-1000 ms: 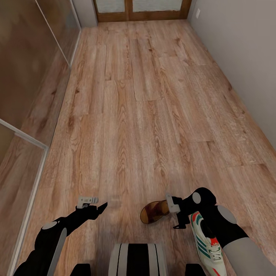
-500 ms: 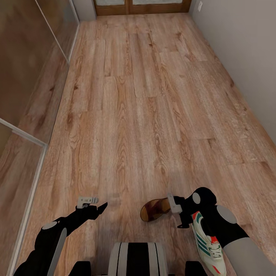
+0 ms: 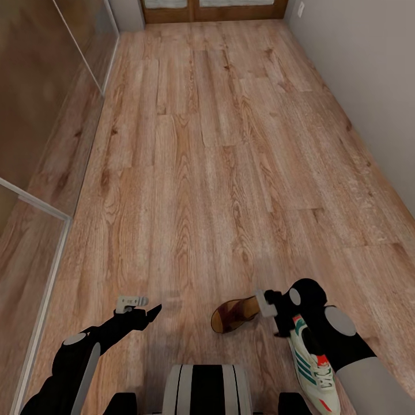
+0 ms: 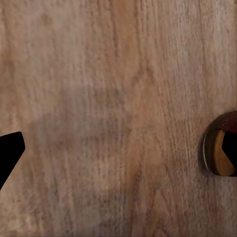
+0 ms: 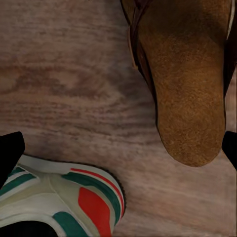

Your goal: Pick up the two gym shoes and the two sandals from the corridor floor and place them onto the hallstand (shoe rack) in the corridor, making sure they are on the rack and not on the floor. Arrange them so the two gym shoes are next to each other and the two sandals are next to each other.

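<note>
The right claw, jaws apart and empty, hovers over a sandal; the gym shoe just beside could get knocked.

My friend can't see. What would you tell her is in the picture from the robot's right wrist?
A brown sandal with a tan footbed lies on the wooden floor, and beside it, with a gap of floor between, is the heel of a white gym shoe with green stripes and a red-orange patch.

sandal, gym shoe, apart on floor
</note>
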You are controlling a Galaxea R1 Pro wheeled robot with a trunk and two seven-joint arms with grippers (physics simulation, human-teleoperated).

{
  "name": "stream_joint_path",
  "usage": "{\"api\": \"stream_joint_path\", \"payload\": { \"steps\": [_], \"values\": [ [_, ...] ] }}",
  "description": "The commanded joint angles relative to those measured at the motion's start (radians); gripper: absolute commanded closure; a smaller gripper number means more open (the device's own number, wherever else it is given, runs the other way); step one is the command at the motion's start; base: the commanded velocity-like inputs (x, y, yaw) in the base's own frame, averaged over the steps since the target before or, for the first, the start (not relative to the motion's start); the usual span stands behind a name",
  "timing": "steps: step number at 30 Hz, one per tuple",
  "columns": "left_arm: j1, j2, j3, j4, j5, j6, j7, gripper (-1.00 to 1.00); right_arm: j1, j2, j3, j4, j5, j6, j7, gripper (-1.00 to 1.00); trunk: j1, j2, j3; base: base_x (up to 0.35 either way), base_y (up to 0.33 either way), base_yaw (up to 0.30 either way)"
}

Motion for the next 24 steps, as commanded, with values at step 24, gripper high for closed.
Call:
{"api": "stream_joint_path", "payload": {
  "steps": [24],
  "values": [
    [0.000,0.000,0.000,0.000,0.000,-0.001,0.000,-1.00,0.000,0.000,-0.018,-0.057,0.045,0.000,-0.001,-1.00,0.000,0.000,0.000,0.000,0.000,0.000]
  ]
}}
